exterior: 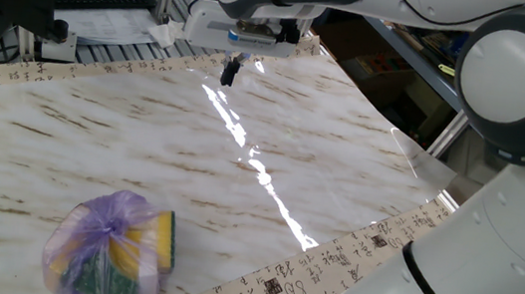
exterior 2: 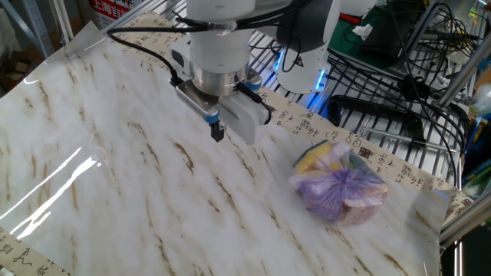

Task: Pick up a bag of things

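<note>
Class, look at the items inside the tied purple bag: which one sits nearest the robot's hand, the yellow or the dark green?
The yellow sponge-like item in the bag: it lies on the side facing the hand, the dark green one on the far side.

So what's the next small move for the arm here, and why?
Probably carry the gripper across the table toward the bag, staying high. It hangs well apart from the bag and holds nothing, and the bag lies untouched near the table's edge with its knot on top. The fingers are closed.
</note>
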Action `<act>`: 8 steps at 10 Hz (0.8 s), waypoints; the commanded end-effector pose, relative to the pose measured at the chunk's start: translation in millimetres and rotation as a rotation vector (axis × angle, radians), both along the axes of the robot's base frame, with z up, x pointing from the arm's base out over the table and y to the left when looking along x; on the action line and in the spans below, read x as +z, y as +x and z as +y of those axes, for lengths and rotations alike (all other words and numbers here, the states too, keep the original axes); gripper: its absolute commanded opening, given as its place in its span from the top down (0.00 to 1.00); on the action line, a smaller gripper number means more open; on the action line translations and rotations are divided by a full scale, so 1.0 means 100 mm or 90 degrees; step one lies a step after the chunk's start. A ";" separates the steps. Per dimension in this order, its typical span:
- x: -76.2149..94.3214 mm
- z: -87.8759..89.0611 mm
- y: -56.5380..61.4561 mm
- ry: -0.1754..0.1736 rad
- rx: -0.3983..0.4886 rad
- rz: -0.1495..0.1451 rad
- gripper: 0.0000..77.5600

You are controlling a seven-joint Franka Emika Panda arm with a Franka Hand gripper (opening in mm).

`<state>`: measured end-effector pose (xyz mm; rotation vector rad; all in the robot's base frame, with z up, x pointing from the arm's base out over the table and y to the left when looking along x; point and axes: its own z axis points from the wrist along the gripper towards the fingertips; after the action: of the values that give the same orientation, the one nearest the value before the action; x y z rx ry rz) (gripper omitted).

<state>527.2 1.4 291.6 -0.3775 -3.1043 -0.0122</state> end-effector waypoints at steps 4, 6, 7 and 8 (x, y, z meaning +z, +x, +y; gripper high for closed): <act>0.01 0.00 0.01 0.009 -0.063 -0.001 1.00; 0.01 0.00 0.01 0.023 -0.082 -0.001 1.00; 0.01 0.00 0.01 0.053 -0.100 0.000 1.00; 0.01 0.00 0.01 0.052 -0.103 0.001 1.00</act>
<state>527.2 1.7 291.6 -0.5929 -3.0610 -0.1069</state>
